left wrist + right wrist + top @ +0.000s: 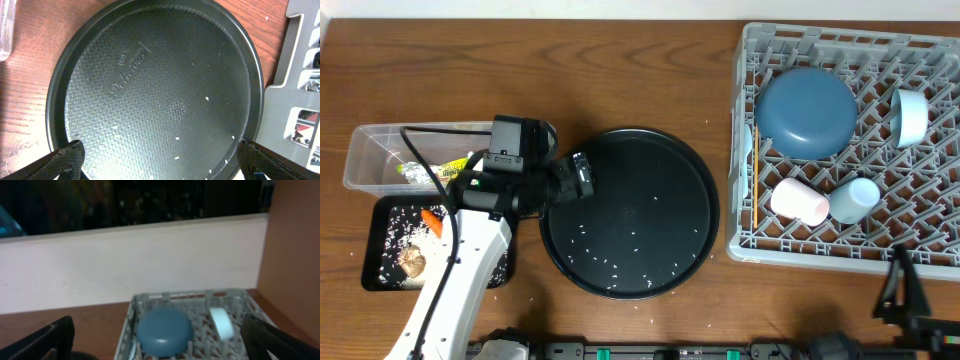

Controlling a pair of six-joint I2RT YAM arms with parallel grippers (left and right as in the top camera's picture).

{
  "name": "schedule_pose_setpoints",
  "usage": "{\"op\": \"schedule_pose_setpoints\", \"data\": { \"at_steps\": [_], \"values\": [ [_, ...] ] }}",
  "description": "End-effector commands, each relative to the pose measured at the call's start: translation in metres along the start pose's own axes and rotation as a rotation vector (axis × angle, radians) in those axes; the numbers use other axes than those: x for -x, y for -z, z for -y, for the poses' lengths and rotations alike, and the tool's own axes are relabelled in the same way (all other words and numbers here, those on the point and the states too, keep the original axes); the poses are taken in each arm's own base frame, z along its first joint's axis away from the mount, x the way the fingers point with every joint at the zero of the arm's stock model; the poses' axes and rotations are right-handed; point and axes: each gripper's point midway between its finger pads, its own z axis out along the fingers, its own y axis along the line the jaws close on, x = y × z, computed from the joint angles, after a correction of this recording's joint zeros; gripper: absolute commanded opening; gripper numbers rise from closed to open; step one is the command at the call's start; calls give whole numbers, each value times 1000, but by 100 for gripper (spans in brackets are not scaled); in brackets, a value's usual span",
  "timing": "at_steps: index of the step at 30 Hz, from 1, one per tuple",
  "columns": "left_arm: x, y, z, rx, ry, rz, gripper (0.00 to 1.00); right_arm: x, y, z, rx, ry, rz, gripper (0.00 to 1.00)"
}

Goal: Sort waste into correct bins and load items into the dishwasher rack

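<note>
Scattered white rice grains (206, 98) lie on the round black tray (65, 100) beneath our left gripper (159, 147), whose fingers (70, 157) are spread wide and empty. We judge this last waste is the step in hand, and the next move calls for gripping the tray's rim to tip the grains toward the shallow black tray (380, 215) close by. Further out, the clear tub (370, 150) holds wrapper (455, 170) and foil (410, 173), and the dishwasher rack (820, 247) carries plate (805, 110), pink cup (798, 200), light-blue cup (855, 197) and bowl (912, 115), with our right gripper (157, 325) gaping empty near it. The table (620, 60) is brown wood grain, and beyond it we see a pale wall (125, 265) and darkness.
</note>
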Motion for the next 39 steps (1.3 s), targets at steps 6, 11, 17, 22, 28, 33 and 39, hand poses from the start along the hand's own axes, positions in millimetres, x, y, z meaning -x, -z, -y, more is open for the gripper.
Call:
{"op": "schedule_pose_setpoints", "data": {
  "at_steps": [6, 11, 17, 22, 28, 33, 39],
  "values": [
    [2, 1, -1, 8, -4, 9, 98, -42, -16, -6, 33, -36, 112, 99],
    [2, 1, -1, 8, -4, 9, 98, -60, -42, -11, 45, -46, 147, 99],
    [2, 1, -1, 8, -4, 9, 98, -85, -72, -22, 109, -44, 192, 99],
    [2, 1, -1, 8, -4, 9, 98, -120, -91, -29, 168, -64, 179, 99],
    [2, 1, -1, 8, -4, 9, 98, -158, -105, -21, 145, -149, 127, 99],
    [2, 1, -1, 8, -4, 9, 98, -185, -113, -18, 146, -151, 110, 99],
    [2, 1, -1, 8, -4, 9, 98, -223, -118, -17, 145, -171, 6, 99]
  ]
}}
